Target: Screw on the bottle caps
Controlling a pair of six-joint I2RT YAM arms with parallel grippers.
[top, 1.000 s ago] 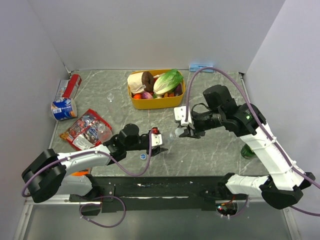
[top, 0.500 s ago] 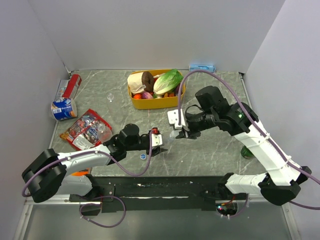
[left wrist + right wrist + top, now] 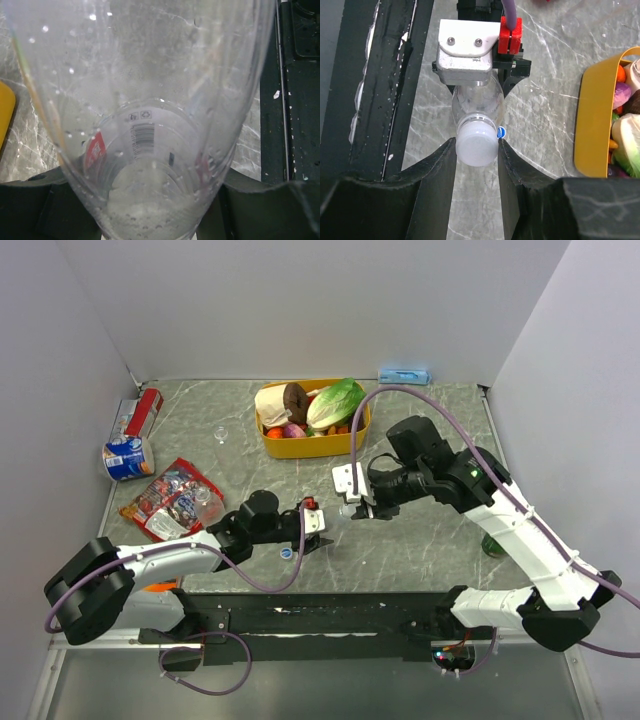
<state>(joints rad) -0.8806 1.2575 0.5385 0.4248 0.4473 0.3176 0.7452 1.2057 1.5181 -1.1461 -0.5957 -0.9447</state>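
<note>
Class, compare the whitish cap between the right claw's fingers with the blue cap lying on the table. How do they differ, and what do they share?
Colour: the whitish cap is pale all over; the blue cap is blue with a pale centre. Place: the whitish cap sits on the neck of the bottle, gripped by the right claw; the blue cap lies loose on the table, untouched. Shared: both are small round caps.

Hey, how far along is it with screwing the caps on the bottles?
No finished bottle shows clearly. In hand: the left pincer grips a clear bottle, and the right pincer is shut on the whitish cap at its neck; how tight it sits I cannot tell. Still to do: at least the blue cap lying loose on the table.
</note>
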